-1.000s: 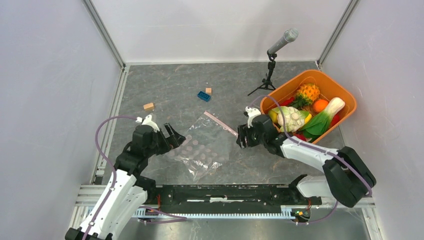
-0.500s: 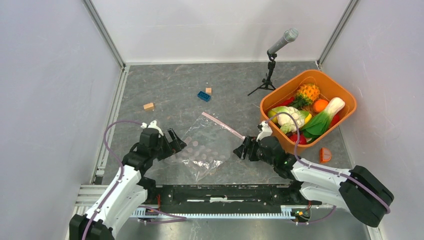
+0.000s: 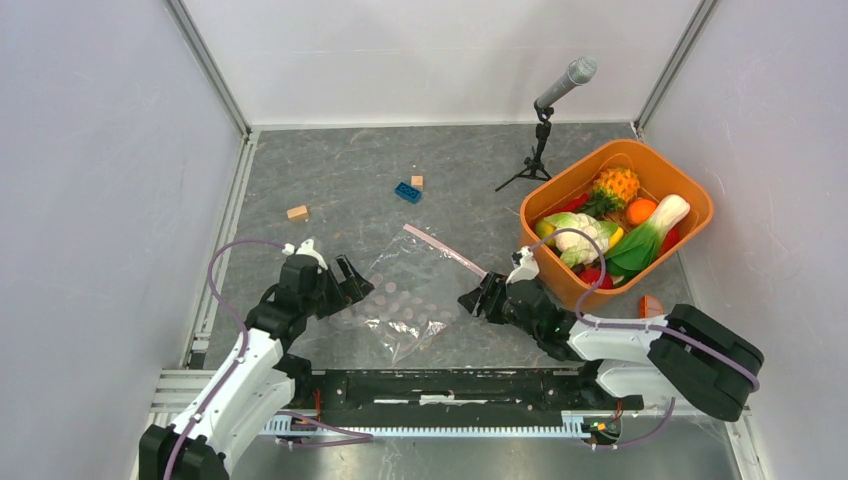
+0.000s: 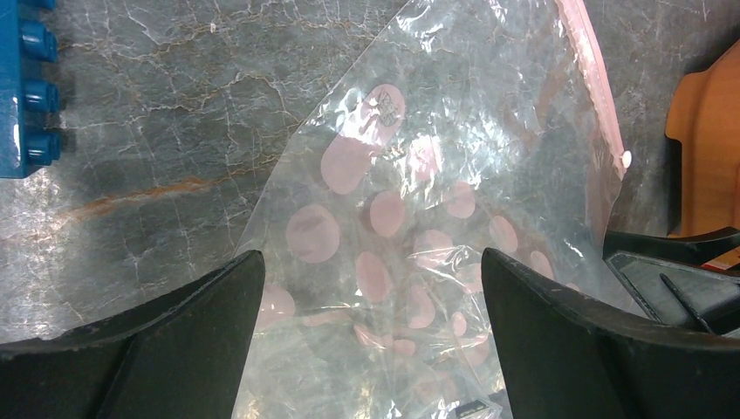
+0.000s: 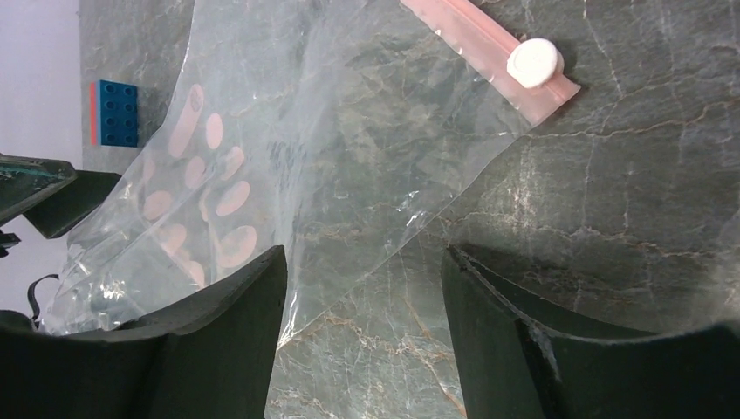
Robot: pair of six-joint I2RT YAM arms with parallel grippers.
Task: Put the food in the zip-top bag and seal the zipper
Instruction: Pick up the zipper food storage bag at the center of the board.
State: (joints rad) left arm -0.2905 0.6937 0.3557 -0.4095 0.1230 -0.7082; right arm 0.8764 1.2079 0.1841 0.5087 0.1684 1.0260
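**Bag flat on the bench, both arms at its sides**

On the bench [image 3: 350,180], the orange basket [image 3: 703,208] by the right edge holds the food [image 3: 590,235]. The zip-top bag [image 3: 410,290] lies empty, mid-bench toward the near edge. The left end effector [image 3: 352,282] is spread wide over its left side. The right end effector [image 3: 478,300], released, sits by its right side near the zipper [image 3: 445,250].

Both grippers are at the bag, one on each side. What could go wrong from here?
1. The zip-top bag lies flat on the table. The open left gripper or right gripper may pinch both layers together, or just push the light film along.
2. The right arm's cable drapes over the food in the orange basket and might snag a piece.
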